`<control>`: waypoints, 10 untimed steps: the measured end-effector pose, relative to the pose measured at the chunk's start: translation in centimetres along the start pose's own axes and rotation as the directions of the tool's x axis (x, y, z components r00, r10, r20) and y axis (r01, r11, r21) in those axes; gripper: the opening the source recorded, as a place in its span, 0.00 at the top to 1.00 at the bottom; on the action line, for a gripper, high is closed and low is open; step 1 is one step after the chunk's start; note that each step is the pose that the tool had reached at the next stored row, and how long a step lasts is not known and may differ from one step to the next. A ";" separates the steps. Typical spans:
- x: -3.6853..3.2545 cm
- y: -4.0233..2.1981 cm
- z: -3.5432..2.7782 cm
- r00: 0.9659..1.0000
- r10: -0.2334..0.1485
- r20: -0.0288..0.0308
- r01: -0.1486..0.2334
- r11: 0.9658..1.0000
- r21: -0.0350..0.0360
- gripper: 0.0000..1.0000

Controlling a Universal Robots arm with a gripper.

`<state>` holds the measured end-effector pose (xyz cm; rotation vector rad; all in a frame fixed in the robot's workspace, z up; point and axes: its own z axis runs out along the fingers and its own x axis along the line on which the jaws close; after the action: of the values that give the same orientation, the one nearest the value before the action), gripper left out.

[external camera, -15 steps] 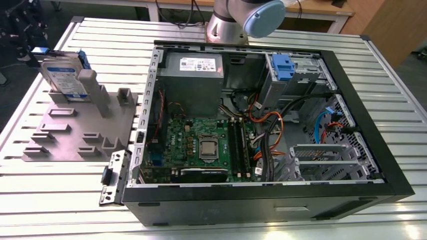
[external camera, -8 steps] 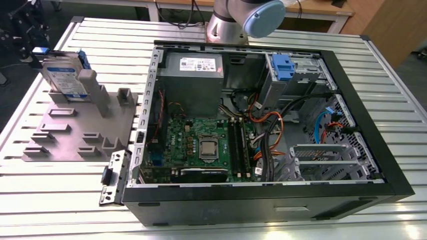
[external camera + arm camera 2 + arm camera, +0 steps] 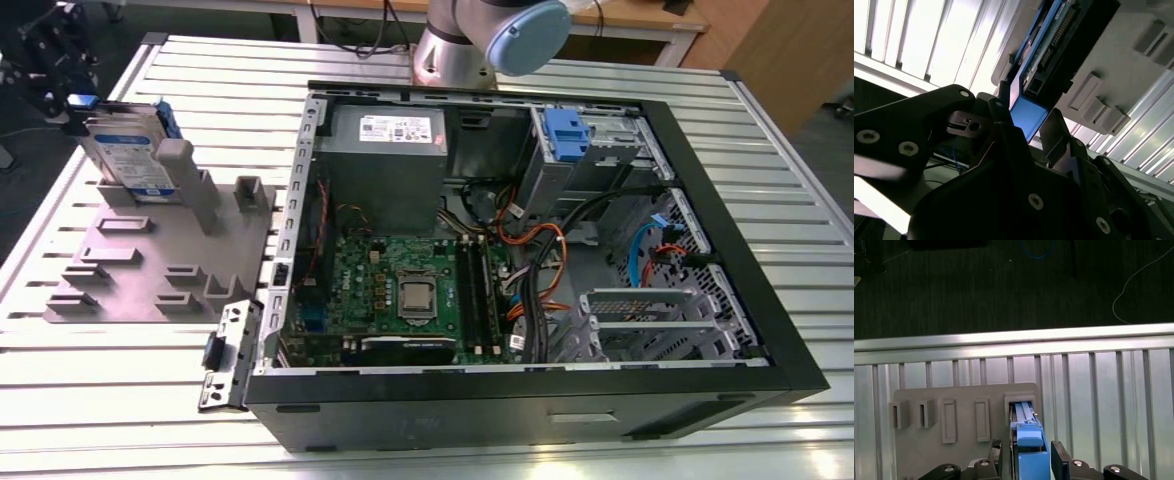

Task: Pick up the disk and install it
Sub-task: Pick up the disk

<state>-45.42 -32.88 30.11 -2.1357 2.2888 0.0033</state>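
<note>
The disk (image 3: 134, 152) stands on edge in a slot of the grey fixture plate (image 3: 134, 262) at the exterior view's left, silver with a white-and-blue label and a blue frame. My black gripper (image 3: 64, 92) is at its upper far end. In both wrist views the blue end of the disk (image 3: 1031, 456) (image 3: 1027, 116) lies between the two fingers. The gripper (image 3: 1029, 455) (image 3: 1026, 120) is part open around that end, with a gap between one fingertip (image 3: 1060, 456) and its side. The disk's lower end still rests in the slot.
An open black computer case (image 3: 747, 300) lies on the slatted metal table (image 3: 801, 180), with motherboard, cables, a grey power supply box (image 3: 387, 130) and a blue-tabbed carrier (image 3: 567, 135) inside. The arm's base (image 3: 467, 45) stands behind the case. The fixture carries several other low blocks (image 3: 949, 420).
</note>
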 end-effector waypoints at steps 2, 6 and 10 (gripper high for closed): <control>-0.01 0.01 0.13 1.000 0.000 0.000 0.000 1.000 0.000 0.49; -0.01 0.01 0.43 1.000 0.000 0.000 0.000 1.000 0.000 0.49; -0.01 0.01 0.74 1.000 0.000 0.000 0.000 1.000 -0.001 0.49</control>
<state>-45.43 -32.86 29.37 -2.1360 2.2893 0.0045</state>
